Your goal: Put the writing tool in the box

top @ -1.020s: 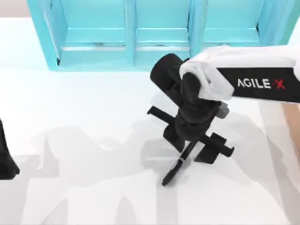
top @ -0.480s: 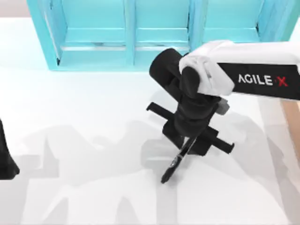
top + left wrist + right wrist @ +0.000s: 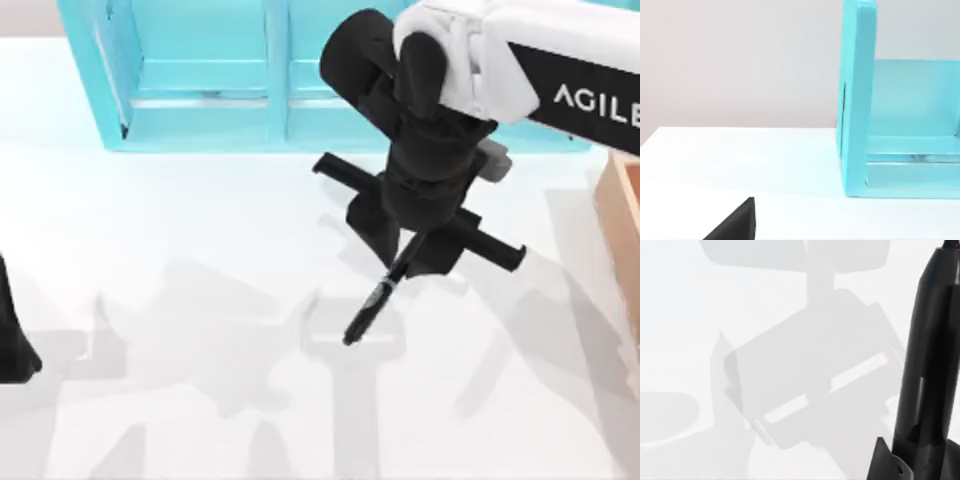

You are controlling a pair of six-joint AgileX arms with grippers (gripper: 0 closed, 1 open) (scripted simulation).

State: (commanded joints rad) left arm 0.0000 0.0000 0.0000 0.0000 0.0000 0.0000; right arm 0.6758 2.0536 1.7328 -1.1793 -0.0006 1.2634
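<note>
Right gripper (image 3: 405, 262) of the white-and-black AgileX arm hangs above the table's middle, fingers closed on the upper end of the slim black pen (image 3: 375, 304). Its long axis slants from the gripper down toward the top view's lower left, tapered tip lowest, clear of the white table (image 3: 180, 250). Behind stands the large turquoise shelf unit (image 3: 200, 70); the light tan wooden box (image 3: 622, 215) sits at the right edge. Left gripper (image 3: 12, 345) is parked at the left edge.
</note>
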